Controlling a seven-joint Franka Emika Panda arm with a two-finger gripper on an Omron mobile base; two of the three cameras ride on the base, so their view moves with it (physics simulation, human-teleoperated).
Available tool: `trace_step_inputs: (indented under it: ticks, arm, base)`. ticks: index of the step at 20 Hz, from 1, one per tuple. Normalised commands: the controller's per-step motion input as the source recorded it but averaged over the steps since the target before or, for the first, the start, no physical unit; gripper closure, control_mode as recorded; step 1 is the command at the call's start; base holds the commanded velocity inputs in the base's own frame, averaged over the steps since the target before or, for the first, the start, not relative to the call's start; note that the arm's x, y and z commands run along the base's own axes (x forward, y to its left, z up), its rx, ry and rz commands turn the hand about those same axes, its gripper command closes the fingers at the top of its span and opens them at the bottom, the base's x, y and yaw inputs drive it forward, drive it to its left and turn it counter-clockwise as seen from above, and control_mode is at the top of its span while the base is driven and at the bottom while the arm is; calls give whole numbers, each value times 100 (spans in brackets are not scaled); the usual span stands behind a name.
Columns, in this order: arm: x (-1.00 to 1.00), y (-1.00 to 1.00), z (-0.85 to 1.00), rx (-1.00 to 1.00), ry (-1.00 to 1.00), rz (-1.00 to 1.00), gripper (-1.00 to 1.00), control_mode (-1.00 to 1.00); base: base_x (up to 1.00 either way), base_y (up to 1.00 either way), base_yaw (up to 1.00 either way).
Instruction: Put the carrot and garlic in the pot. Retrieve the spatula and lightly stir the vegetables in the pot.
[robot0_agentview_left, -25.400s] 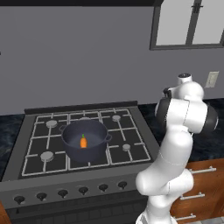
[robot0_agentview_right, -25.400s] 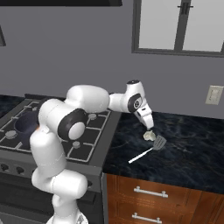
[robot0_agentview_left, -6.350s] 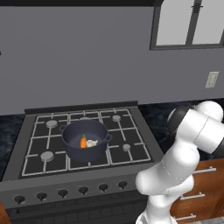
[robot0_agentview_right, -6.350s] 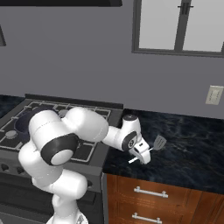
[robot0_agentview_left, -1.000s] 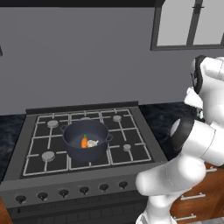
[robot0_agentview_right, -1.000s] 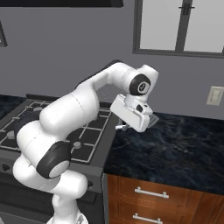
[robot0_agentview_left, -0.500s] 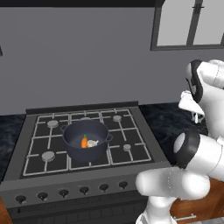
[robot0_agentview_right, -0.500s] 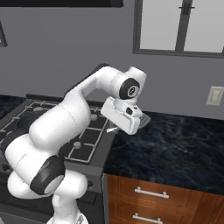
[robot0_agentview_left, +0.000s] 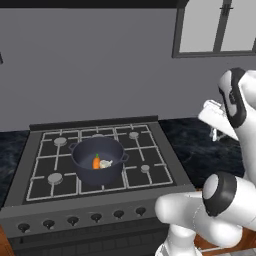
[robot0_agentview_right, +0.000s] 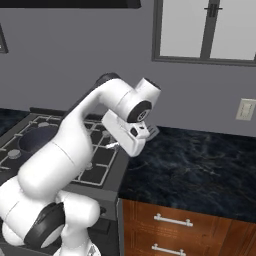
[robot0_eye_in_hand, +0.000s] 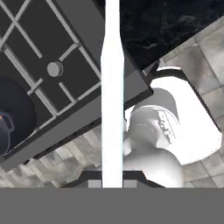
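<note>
Pot (robot0_agentview_left: 98, 159): you find it on the stove (robot0_agentview_left: 150, 165), over the middle grates, dark and deep, with the carrot (robot0_agentview_left: 96, 162) and garlic (robot0_agentview_left: 105, 163) lying side by side inside it, touching or nearly so.

Stove: dark, with five burners and a row of knobs (robot0_agentview_left: 96, 217) along your front edge. A grey wall (robot0_agentview_left: 90, 65) rises behind it.

Counter (robot0_agentview_right: 200, 165): black marbled stone to the right of the stove, with wooden drawers (robot0_agentview_right: 175, 225) and pale handles below. A window (robot0_agentview_right: 205, 30) sits above it, and a wall socket (robot0_agentview_right: 245, 109) to its right.

Floor (robot0_eye_in_hand: 65, 157): grey tiles, seen past the stove edge in the hand view.

Arm: raised high, bent over the seam between stove and counter, hand pointing down.

Gripper (robot0_eye_in_hand: 112, 183): you see it clamped on the spatula (robot0_eye_in_hand: 112, 87), whose pale handle runs straight up the hand view. The blade shows just right of the hand in the right base view.
</note>
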Motion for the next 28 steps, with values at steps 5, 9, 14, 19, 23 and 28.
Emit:
trace_step_inputs:
  ticks: [5,9,14,19,23,28]
  arm:
    - [-1,26,61,35,12,0,100,-100]
    - [-16,17,53,37,22,7,100,-100]
    - [-34,25,7,20,10,8,100,-100]
    - [-33,38,0,21,0,-1,100,-100]
    - [-26,41,2,25,-4,-8,100,-100]
    - [-6,45,23,24,2,-14,100,-100]
  base:
    - [0,0,0]
    - [0,0,0]
    - [0,0,0]
    - [0,0,0]
    - [0,0,0]
    - [0,0,0]
